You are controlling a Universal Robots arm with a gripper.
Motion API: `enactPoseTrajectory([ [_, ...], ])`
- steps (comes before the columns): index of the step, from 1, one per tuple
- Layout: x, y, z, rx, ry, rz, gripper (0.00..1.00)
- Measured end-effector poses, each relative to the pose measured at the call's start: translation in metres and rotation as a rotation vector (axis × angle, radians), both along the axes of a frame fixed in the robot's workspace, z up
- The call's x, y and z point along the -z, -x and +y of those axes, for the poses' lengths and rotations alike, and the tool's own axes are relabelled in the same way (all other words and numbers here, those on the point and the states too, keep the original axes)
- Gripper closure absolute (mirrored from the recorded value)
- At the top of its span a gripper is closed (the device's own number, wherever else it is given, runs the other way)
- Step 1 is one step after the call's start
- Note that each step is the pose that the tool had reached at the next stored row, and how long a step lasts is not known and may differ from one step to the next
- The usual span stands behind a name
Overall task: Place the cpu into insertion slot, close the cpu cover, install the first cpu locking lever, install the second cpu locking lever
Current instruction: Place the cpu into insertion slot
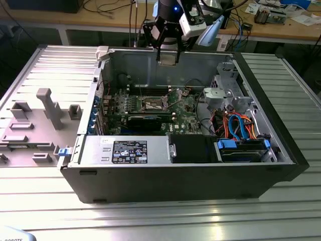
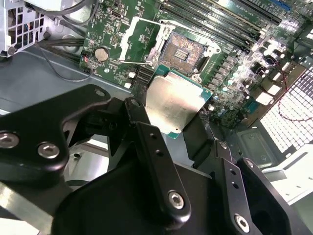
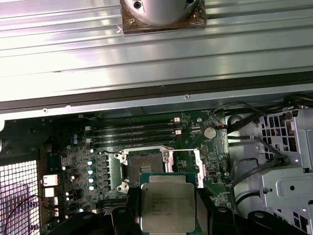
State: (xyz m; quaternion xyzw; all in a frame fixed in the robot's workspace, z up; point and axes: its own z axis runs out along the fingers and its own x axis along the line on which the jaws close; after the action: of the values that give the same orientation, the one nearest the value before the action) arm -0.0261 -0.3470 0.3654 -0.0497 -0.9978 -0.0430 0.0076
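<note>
My gripper [image 1: 168,54] hangs above the open computer case, shut on the cpu [image 1: 168,56], a flat square chip with a dull silver top. In both wrist views the cpu [image 2: 173,104] [image 3: 167,208] sits between the black fingers [image 2: 146,132] [image 3: 207,215]. On the green motherboard below lies the insertion slot [image 2: 184,49] [image 3: 145,165] [image 1: 153,104], uncovered, with its contact field showing. The cpu cover [image 2: 140,38] [image 3: 185,165] stands flipped open beside the slot. The cpu is well above the slot and not touching it.
The case walls [image 1: 165,68] ring the board. A drive cage [image 1: 225,93] with orange and blue cables stands at the exterior view's right, and a power supply [image 1: 125,149] at the front. Memory slots [image 3: 132,129] and a black expansion card [image 1: 145,120] flank the slot. Grey fixtures [image 1: 47,108] lie outside on the exterior view's left.
</note>
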Motion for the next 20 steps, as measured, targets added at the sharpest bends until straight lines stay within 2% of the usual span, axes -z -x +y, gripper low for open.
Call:
enactPoseTrajectory([
  [9, 0.0, 0.0001, 0.0, 0.001, 0.0, 0.0002, 0.46],
  [17, 0.001, 0.0002, 0.0, 0.013, 0.0002, 0.0002, 0.46],
  [20, 0.0016, 0.0002, 0.0, 0.029, 0.0, 0.0001, 0.46],
])
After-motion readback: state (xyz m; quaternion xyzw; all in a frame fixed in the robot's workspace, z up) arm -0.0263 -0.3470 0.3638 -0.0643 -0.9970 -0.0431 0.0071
